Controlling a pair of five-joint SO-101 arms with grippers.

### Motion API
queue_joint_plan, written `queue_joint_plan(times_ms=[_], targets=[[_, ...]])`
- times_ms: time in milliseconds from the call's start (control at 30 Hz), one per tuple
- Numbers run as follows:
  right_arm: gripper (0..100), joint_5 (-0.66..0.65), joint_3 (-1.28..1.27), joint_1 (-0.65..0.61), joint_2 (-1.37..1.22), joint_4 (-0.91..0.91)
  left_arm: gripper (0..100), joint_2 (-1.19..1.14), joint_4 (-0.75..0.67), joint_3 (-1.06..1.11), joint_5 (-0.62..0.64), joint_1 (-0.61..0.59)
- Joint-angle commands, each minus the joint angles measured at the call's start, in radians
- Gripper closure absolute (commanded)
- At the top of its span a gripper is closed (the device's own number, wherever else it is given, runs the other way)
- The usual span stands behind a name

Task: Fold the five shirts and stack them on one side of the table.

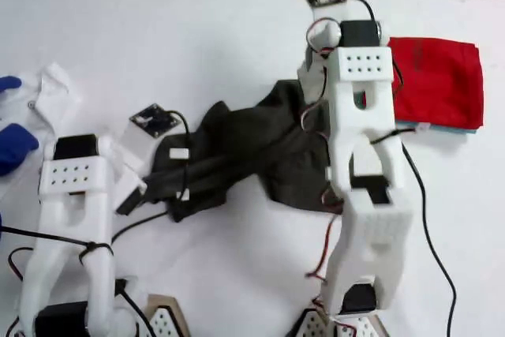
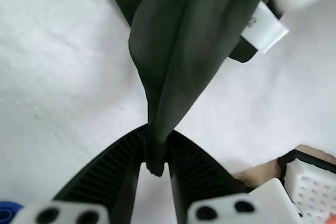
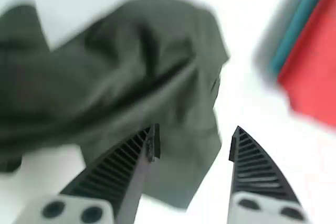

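Two-shirt stack far right; dark shirt mid-fold on bench, left end clenched in left jaws, right jaws released over far edge, grip likely next.

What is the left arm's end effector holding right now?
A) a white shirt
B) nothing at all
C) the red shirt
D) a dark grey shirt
D: in the left wrist view, the left end effector is closed on a bunched fold of the dark grey shirt, whose cloth runs out from between its two ribbed black fingers.
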State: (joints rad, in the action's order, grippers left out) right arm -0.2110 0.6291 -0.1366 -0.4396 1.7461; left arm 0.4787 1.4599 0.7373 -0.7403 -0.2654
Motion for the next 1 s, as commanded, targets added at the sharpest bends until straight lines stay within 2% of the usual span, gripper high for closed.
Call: queue_joint_plan(times_ms=[0, 200, 333, 467, 633, 800, 967], targets=[[77.9, 0.008, -0.371, 0.01, 0.283, -0.036, 97, 0.031, -0.017, -0.035, -0.009, -0.011], [77.9, -0.038, -0.941, 0.033, 0.579, -0.335, 97, 0.031, -0.037, -0.033, -0.005, -0.006], [77.9, -0.048, -1.191, 0.07, 0.677, -0.484, 97, 0.031, -0.032, -0.033, -0.005, -0.008], [76.9, -0.066, -1.293, 0.077, 0.682, -0.559, 97, 0.031, -0.032, -0.027, -0.003, -0.011], [68.6, -0.066, -1.316, 0.077, 0.682, -0.57, 97, 0.031, -0.032, -0.025, -0.003, -0.011], [68.3, -0.064, -1.33, 0.077, 0.68, -0.598, 97, 0.031, -0.031, -0.025, -0.003, -0.011], [68.3, -0.064, -1.412, 0.074, 0.679, -0.723, 97, 0.031, -0.031, -0.028, -0.003, -0.012]])
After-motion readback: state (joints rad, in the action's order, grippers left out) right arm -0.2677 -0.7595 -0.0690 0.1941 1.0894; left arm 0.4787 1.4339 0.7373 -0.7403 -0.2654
